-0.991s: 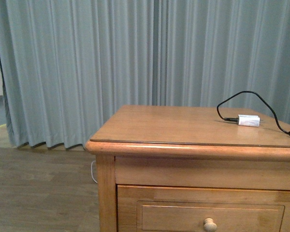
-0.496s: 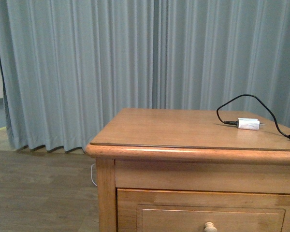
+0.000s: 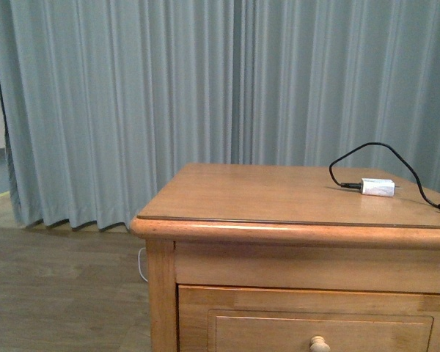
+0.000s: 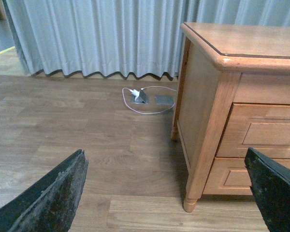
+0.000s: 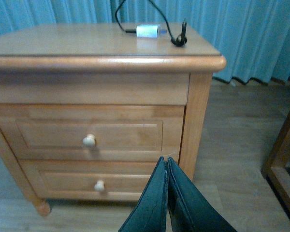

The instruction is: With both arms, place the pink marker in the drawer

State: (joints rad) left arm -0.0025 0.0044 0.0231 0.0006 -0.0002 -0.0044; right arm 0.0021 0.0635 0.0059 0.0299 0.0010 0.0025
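While the drawer [image 5: 89, 133] sits closed under the worktop [image 3: 264, 194], the right tool [image 5: 166, 166] hangs before it, fingers pressed together. The left tool [image 4: 164, 193] is spread wide beside the worktop's left corner. No pink marker shows.

You see the honey-brown wooden cabinet top, a smooth surface [image 3: 279, 194] with a rounded front edge. On its far right lies a small white charger plug [image 3: 378, 187], and a thin black cable [image 3: 367, 147] loops up from it and trails off to the right edge.
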